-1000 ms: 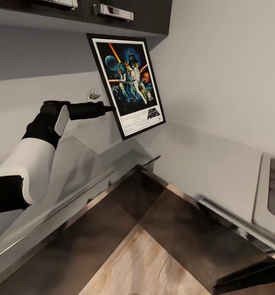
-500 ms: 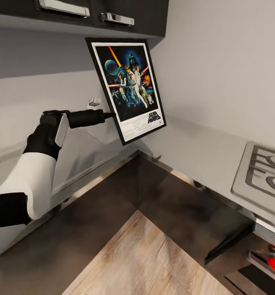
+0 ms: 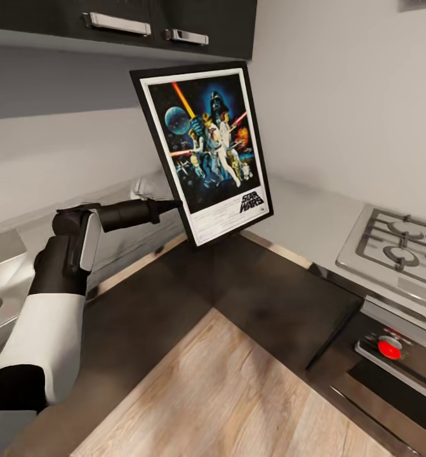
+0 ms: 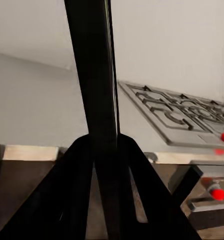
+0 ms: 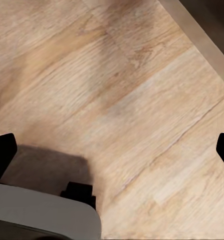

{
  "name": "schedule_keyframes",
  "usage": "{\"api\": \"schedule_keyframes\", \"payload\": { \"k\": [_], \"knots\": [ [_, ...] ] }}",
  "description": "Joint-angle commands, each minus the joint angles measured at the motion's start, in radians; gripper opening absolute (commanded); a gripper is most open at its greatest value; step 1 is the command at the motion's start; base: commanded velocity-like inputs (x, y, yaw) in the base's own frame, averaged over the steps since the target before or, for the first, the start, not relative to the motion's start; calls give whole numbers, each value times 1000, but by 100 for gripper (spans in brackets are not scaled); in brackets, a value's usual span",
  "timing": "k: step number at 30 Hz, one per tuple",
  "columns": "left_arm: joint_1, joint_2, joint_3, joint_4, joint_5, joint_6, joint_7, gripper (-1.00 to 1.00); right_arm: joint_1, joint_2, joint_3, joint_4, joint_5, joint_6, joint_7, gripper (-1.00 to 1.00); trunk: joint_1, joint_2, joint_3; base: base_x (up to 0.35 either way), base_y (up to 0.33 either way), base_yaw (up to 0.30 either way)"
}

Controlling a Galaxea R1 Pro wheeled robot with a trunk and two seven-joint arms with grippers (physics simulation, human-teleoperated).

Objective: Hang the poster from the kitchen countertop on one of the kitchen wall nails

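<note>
The poster [image 3: 206,149], a black-framed Star Wars print with a white border, hangs tilted in the air over the inner corner of the light grey kitchen countertop [image 3: 301,219]. My left gripper [image 3: 172,206] is shut on the frame's left edge, low down. In the left wrist view the frame's edge [image 4: 94,75] runs as a dark strip out from between the shut fingers [image 4: 76,165]. My right gripper [image 5: 112,150] is open above the wooden floor [image 5: 142,75], with nothing between its fingertips.
Dark upper cabinets [image 3: 174,19] with metal handles hang just above the poster. A gas hob [image 3: 397,244] sits in the countertop at the right, over an oven front with a red knob [image 3: 390,348]. A small pale fitting [image 3: 143,187] shows on the left gripper.
The whole head view has shifted, bringing more of the hob and oven into sight. The poster stays held in the left gripper and now looks larger and closer, its bottom edge low over the counter corner.
</note>
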Motion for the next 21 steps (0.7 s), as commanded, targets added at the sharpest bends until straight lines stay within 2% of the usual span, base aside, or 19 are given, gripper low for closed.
{"api": "schedule_keyframes", "payload": {
  "k": [1, 3, 5, 10, 14, 21],
  "knots": [
    [11, 0, 0, -12, 2, 5, -24, -100, 0, -5, 1, 0, 2, -3, 0, 100, -1, 0, -1, -339, 0, 0],
    [22, 0, 1, -20, 1, 6, -47, -100, 0, -10, 1, 0, 2, -3, 0, 100, -1, 0, -1, -339, 0, 0],
    [57, 1, 1, -45, 1, 7, -76, -100, 0, -16, 0, 0, 1, -3, 0, 100, -1, 0, -1, -339, 0, 0],
    [153, 11, 3, -112, 1, 9, -94, -100, 0, -21, 0, -1, 1, -4, 0, 100, -1, 0, -1, -339, 0, 0],
    [199, 14, 4, -130, 1, 8, -101, -100, 0, -22, 0, -1, 1, -4, 0, 100, -1, 0, -1, -339, 0, 0],
    [288, 29, 19, -164, -2, 5, -161, -100, 0, -28, 0, -2, 1, -4, -2, 100, -1, 0, -1, -339, 0, 0]
  ]
}}
